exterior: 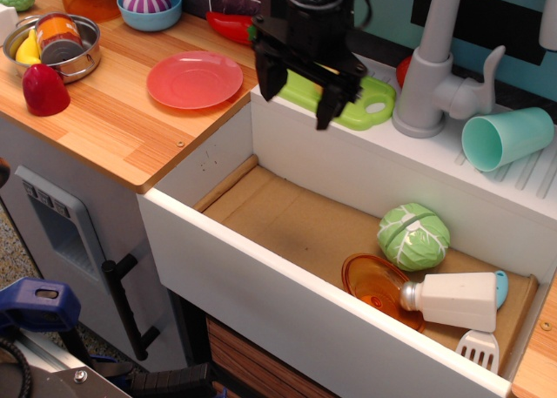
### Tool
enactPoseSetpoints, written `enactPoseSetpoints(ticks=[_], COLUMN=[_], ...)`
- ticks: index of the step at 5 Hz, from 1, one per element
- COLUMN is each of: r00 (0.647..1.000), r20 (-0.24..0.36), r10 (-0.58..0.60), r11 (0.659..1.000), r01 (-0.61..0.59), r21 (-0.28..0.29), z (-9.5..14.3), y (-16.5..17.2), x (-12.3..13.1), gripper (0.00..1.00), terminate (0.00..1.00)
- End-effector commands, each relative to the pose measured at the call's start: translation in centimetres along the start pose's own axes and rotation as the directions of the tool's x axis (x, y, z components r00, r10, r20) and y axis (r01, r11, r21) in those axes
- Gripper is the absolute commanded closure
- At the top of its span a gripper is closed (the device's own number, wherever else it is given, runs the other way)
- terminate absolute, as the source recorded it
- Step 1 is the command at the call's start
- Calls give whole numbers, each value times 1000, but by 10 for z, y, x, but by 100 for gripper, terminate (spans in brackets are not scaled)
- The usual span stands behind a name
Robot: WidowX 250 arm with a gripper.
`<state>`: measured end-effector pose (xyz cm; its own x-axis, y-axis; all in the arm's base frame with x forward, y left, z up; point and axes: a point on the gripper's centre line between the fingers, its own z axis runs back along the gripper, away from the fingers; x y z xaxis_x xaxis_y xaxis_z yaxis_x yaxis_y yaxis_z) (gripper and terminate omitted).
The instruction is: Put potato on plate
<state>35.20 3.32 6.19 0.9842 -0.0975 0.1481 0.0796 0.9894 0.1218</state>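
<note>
The salmon-pink plate [194, 79] lies bare on the wooden counter, left of the sink. My black gripper [296, 97] hangs over the left part of the green cutting board [365, 102] on the sink's back rim, right of the plate. Its two fingers [265, 77] stand apart and green board shows between them. The potato is hidden. I cannot tell whether it sits behind the gripper on the board or is held between the fingers.
The sink basin [287, 215] holds a green cabbage [413, 235], a translucent orange dish [374, 282], a white shaker [457, 300] and a spatula [477, 350]. A grey tap [426, 76], teal cup [506, 137], metal pot with a can and a yellow banana, red piece [43, 91] and blue bowl [148, 4] stand around.
</note>
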Motion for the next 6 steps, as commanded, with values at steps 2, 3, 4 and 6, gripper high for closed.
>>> enactPoseSetpoints(ticks=[2,3,4,6], r00=[986,980,970,949], r20=[140,149,189,274], r10=[-88,-133,-155,-153], r11=[996,990,986,988], r01=[85,125,141,154], r21=[28,65,84,19], z=[0,-1,0,-14], y=[29,34,38,36], x=[45,56,70,89], gripper=[0,0,0,0], terminate=[0,0,0,0])
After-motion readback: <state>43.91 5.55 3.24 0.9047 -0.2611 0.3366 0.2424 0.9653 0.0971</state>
